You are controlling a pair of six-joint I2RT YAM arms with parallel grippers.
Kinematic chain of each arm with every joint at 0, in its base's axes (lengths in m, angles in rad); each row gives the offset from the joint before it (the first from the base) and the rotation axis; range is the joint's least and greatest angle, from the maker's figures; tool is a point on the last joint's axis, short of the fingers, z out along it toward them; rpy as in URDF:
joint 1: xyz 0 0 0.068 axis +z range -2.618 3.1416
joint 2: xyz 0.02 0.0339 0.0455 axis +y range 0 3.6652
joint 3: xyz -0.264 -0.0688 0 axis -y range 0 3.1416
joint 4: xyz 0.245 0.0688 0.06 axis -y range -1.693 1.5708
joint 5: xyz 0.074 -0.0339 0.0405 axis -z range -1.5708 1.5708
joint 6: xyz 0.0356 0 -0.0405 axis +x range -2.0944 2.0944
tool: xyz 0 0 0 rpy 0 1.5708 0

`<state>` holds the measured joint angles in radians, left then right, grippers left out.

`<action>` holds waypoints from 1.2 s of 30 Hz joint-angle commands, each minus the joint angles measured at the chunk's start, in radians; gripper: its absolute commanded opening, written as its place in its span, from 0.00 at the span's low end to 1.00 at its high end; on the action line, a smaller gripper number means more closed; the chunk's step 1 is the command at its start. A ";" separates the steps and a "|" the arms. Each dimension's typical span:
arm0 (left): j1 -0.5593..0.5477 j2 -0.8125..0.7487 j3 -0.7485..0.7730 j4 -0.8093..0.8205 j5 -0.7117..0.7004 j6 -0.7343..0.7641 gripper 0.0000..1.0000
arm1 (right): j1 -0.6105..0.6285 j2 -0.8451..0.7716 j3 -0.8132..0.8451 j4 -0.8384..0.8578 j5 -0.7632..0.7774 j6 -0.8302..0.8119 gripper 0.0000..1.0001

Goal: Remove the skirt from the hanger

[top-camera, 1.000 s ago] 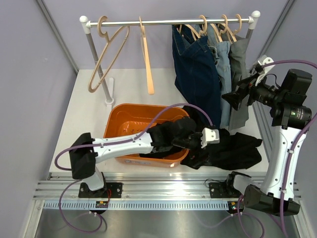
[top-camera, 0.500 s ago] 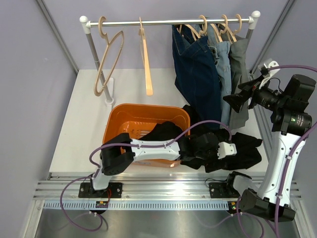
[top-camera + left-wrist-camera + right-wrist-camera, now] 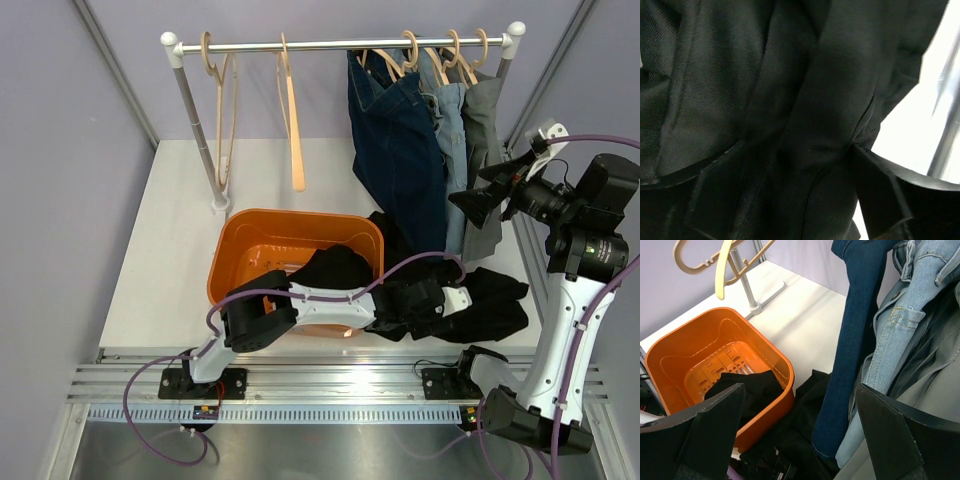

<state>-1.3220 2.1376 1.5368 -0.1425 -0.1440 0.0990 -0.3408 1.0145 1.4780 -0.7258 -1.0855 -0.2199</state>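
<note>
Three skirts hang on wooden hangers at the right end of the rail (image 3: pixel 340 44): dark blue denim (image 3: pixel 395 140), light blue denim (image 3: pixel 453 130) and grey (image 3: pixel 484 150). My right gripper (image 3: pixel 481 192) is open and empty, held up beside the grey skirt; in its wrist view (image 3: pixel 800 435) the dark denim (image 3: pixel 852 340), light denim (image 3: pixel 900 335) and grey cloth (image 3: pixel 935 390) hang between and behind the fingers. My left gripper (image 3: pixel 435 303) reaches over a black garment pile (image 3: pixel 490 305) on the table. Its fingers (image 3: pixel 715 195) stand apart with black fabric (image 3: pixel 790 100) filling the view.
An orange basket (image 3: pixel 240 245) sits mid-table with black cloth (image 3: pixel 335 268) lying inside it at the right; it also shows in the right wrist view (image 3: pixel 685 345). Two empty wooden hangers (image 3: pixel 292 110) hang at the rail's left. The rack post (image 3: pixel 200 130) stands behind the basket.
My left arm has come down onto the black pile. The empty hangers have swung. My right gripper has risen slightly.
</note>
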 commanded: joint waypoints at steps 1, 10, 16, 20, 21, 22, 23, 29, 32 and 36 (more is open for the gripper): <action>-0.006 0.005 0.034 0.001 -0.091 -0.025 0.69 | -0.006 -0.024 0.001 0.040 -0.033 0.027 0.99; -0.019 -0.105 0.085 0.014 -0.011 -0.030 0.00 | -0.006 -0.031 0.031 0.078 -0.028 0.085 0.99; -0.019 -0.321 0.051 0.092 -0.005 -0.062 0.00 | -0.007 -0.022 0.119 0.085 0.027 0.094 0.99; -0.019 -0.447 0.003 0.127 -0.045 -0.065 0.00 | -0.010 -0.013 0.177 0.114 0.073 0.142 1.00; -0.019 -0.487 -0.004 0.123 -0.074 -0.070 0.00 | -0.010 -0.011 0.183 0.121 0.082 0.152 0.99; -0.019 -0.507 -0.004 0.118 -0.083 -0.074 0.00 | -0.012 -0.011 0.191 0.134 0.091 0.162 1.00; -0.019 -0.527 -0.004 0.110 -0.094 -0.076 0.00 | -0.012 -0.011 0.195 0.140 0.108 0.175 0.99; -0.017 -0.692 -0.003 0.138 -0.180 -0.030 0.00 | -0.015 -0.004 0.209 0.150 0.134 0.189 0.99; -0.014 -0.770 0.002 0.162 -0.247 0.023 0.00 | -0.017 -0.004 0.196 0.154 0.136 0.192 0.99; 0.001 -0.861 0.016 0.175 -0.354 0.109 0.00 | -0.020 -0.005 0.177 0.155 0.139 0.194 1.00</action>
<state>-1.3323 1.3849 1.5291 -0.1104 -0.3634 0.1211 -0.3511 1.0096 1.6611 -0.6029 -0.9676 -0.0467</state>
